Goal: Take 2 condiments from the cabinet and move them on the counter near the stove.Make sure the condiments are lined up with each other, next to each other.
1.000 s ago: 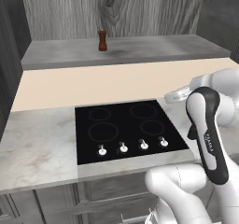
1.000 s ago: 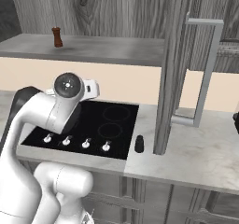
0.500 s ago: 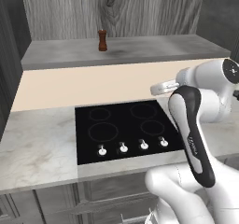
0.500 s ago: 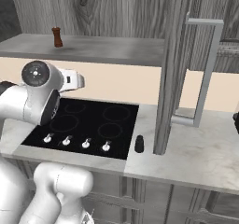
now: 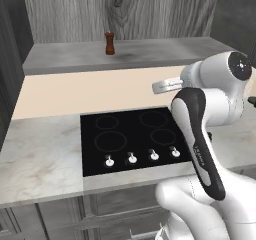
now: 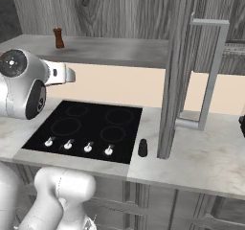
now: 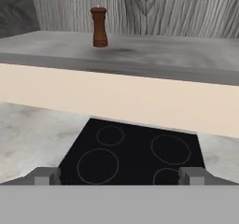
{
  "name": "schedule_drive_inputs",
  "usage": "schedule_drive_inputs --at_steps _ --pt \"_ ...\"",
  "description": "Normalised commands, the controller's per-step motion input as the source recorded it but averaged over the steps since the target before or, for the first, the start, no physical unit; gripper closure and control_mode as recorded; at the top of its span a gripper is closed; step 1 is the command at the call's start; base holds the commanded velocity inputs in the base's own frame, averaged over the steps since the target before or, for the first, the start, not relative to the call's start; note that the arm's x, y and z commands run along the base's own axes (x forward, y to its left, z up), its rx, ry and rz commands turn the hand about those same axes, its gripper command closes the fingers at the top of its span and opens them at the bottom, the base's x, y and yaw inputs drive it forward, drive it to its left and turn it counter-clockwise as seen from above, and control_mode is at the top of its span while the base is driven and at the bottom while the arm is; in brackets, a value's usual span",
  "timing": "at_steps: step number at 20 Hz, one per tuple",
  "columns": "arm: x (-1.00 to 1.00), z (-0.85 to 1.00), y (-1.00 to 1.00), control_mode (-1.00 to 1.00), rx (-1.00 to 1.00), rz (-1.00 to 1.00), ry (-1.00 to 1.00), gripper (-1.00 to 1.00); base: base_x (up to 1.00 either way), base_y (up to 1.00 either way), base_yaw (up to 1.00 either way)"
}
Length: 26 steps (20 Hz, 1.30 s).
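A reddish-brown pepper-mill condiment [image 5: 109,43] [image 6: 58,38] [image 7: 98,27] stands upright on the cabinet's grey stone-like shelf [image 5: 150,51], towards its left. A shorter black condiment [image 6: 142,147] stands on the pale marbled counter [image 6: 201,157], just right of the black stove [image 5: 135,139] [image 6: 86,128]. My gripper [image 7: 119,176] is open with nothing between its fingertips [image 7: 46,175]. It hovers over the stove, facing the cabinet, well short of the pepper mill. My arm's wrist [image 5: 167,86] is above the stove's front.
An open grey cabinet door [image 6: 173,71] with a long metal handle [image 6: 210,75] stands on edge right of the stove, close to the black condiment. A beige backsplash band [image 5: 75,91] runs below the shelf. Counter [image 5: 40,154] extends left of the stove.
My arm has swung left and slightly up over the stove, carrying the open gripper towards the cabinet. The condiments have not moved.
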Motion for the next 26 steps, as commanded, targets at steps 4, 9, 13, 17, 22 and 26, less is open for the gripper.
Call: schedule_drive_inputs --at_steps 4,9,13,17,22,26 --pt "-0.25 0.15 0.21 -1.00 0.00 0.00 -0.02 -1.00 0.00 0.00 0.00" --pt "-0.27 0.11 0.14 -1.00 0.00 0.00 -0.07 -1.00 0.00 0.00 0.00" --pt "-0.02 0.24 0.20 -1.00 0.00 0.00 -0.09 -1.00 0.00 0.00 0.00" --pt "0.00 0.26 0.23 -1.00 0.00 0.00 -0.10 -1.00 0.00 0.00 0.00" --pt "0.00 0.22 0.24 -1.00 0.00 0.00 -0.04 -1.00 0.00 0.00 0.00" --pt "0.03 0.11 0.19 -1.00 0.00 0.00 0.00 -1.00 0.00 0.00 0.00"
